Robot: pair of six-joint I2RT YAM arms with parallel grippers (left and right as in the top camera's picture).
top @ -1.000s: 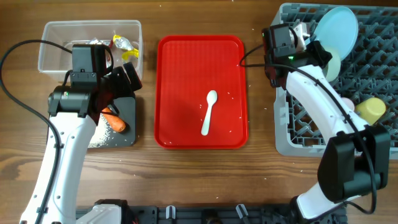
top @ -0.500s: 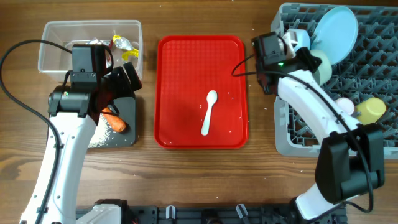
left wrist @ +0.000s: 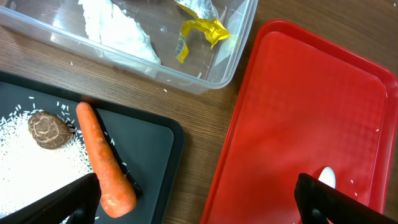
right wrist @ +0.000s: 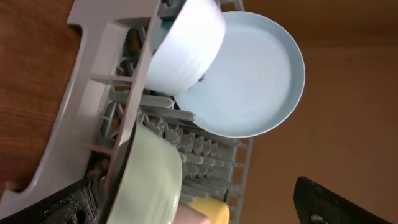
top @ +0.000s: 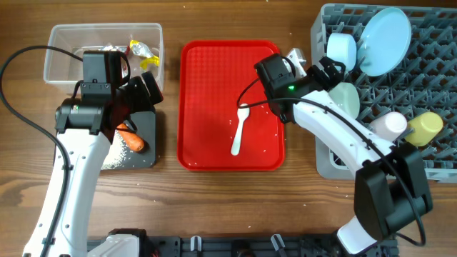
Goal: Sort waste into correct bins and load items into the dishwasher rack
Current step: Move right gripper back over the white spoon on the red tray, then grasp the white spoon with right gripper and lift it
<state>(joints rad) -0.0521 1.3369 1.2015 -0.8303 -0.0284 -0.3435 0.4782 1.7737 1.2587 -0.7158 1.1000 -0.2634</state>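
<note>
Spoon is seen alone on red tray overhead. Right gripper has been pulled off rack, bowl left racked.
Left wrist: carrot binned, left gripper spread, empty.
Right wrist: jaws spread, nothing held, so spoon is judged next.

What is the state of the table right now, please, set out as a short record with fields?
red tray: white spoon lying on it
clear tub: yellow wrapper, white tissue
black bin: carrot, brown lump, rice grains
dishwasher rack: pale blue plate, pale blue bowl, pale green bowl, pink cup, yellow cup
left claw: open, empty, by tub and black bin
right claw: open, empty, at the rack's left edge
</note>
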